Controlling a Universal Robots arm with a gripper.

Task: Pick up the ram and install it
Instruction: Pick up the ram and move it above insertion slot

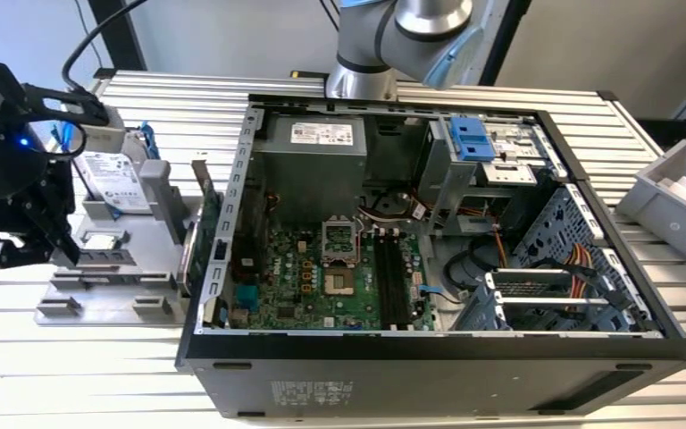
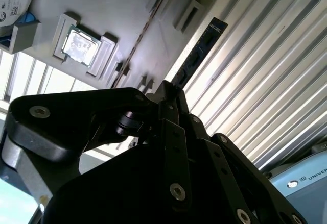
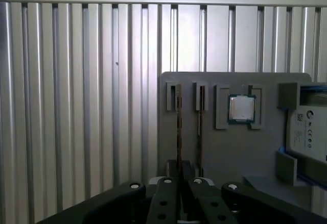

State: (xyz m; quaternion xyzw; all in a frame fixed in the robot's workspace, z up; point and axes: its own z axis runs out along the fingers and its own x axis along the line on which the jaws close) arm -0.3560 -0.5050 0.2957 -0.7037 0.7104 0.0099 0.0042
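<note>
My pincer [image 2: 170, 92] grips ram [image 2: 199, 52] edge-on, near grey holder [image 2: 117, 4]; I reckon that orientation suits narrow mobo slots [image 1: 393, 277].

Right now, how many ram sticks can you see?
2. One ram is in the gripper; the other stick sits in the grey holder's neighbouring slot. More may be hidden.

ram [image 2: 196, 55] | thin dark stick | clamped at one end in tool [image 2: 168, 90]
</note>
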